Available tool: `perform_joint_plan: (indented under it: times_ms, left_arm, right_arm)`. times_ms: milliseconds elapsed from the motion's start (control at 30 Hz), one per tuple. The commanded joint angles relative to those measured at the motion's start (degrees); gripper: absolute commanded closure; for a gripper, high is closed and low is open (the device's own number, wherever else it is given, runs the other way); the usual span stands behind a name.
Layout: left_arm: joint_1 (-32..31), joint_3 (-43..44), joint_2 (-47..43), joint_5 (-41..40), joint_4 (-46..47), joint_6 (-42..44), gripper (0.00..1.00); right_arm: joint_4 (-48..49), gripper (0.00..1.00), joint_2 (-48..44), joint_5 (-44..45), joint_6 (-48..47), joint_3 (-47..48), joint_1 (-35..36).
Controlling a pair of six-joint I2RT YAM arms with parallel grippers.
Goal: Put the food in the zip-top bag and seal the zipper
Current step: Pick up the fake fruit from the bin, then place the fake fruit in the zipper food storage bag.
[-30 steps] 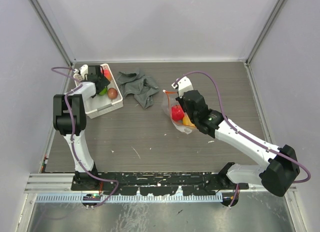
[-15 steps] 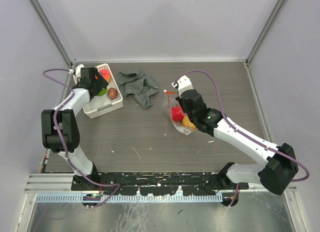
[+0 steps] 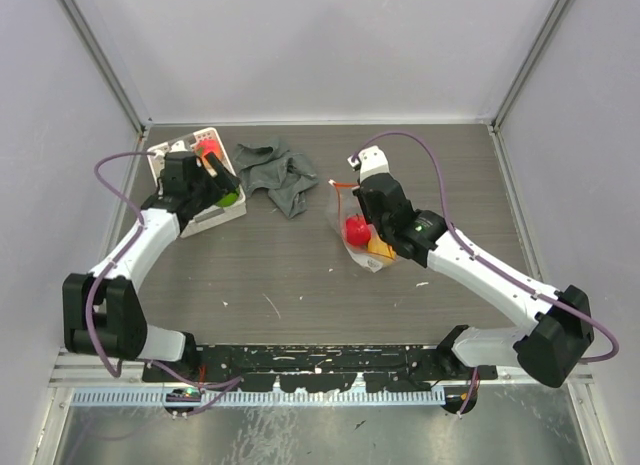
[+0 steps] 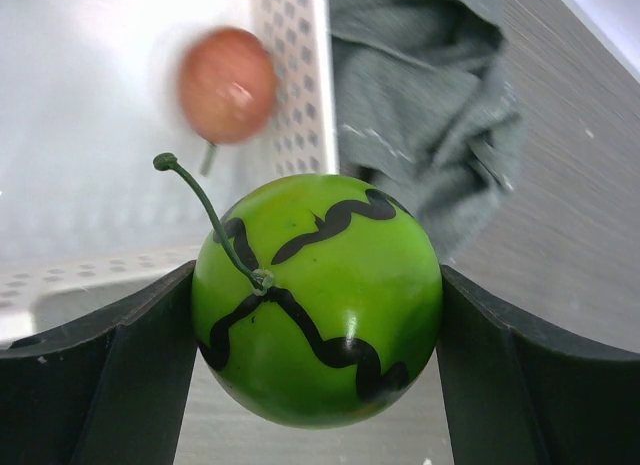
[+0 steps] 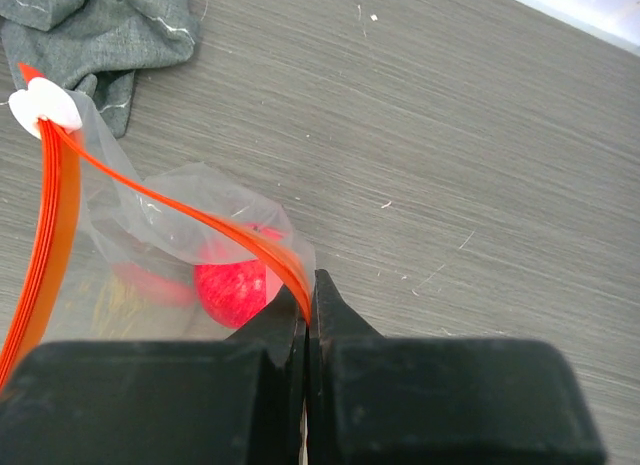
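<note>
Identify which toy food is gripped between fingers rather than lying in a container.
The bright green striped melon, pinched between the left fingers. The brownish fruit lies in the white basket, and the red fruit sits inside the bag.

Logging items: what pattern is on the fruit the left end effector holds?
Bright green fruit, black wavy stripes; left wrist view.

The grey wood-grain table (image 3: pixel 300 275) carries a basket (image 3: pixel 207 222), grey cloth (image 3: pixel 275 170) and zip-top bag (image 3: pixel 340 213).
</note>
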Motion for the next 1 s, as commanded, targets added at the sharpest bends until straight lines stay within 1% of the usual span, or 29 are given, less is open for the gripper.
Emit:
perform_joint_plan:
  times_ms: [0, 200, 367, 533, 633, 800, 967]
  left_arm:
    - [-2.85, -1.8, -7.61, 5.11, 1.05, -0.09, 0.54]
    - [-6.77, -4.69, -16.8, 7.84, 0.6, 0.37, 0.54]
    - [-11.62, -6.12, -23.76, 7.92, 0.59, 1.32, 0.54]
    - [-16.14, -7.26, -28.88, 8.97, 3.23, 3.47, 0.54]
    - [-18.95, -7.67, -30.61, 10.45, 5.34, 4.01, 0.54]
    - [-24.94, -7.88, -31.62, 11.38, 9.04, 5.99, 0.55]
    - [-32.21, -8.29, -31.61, 11.47, 14.95, 10.7, 0.55]
  right_arm:
    - [-1.23, 1.0, -0.28, 0.39, 3.42, 3.44, -0.07]
    - [-2.34, 1.0, -0.69, -2.03, 6.26, 4.44, 0.12]
    - [-3.01, 1.0, -0.46, -4.99, 8.25, 5.29, 0.86]
    - [-2.98, 1.0, -0.4, -8.08, 9.99, 5.86, 1.63]
    - [-2.52, 0.99, -0.49, -10.23, 10.84, 5.93, 2.07]
    - [-2.37, 1.0, -0.17, -11.15, 11.53, 6.27, 3.2]
    - [-2.22, 1.0, 0.18, -12.03, 11.88, 6.36, 4.13]
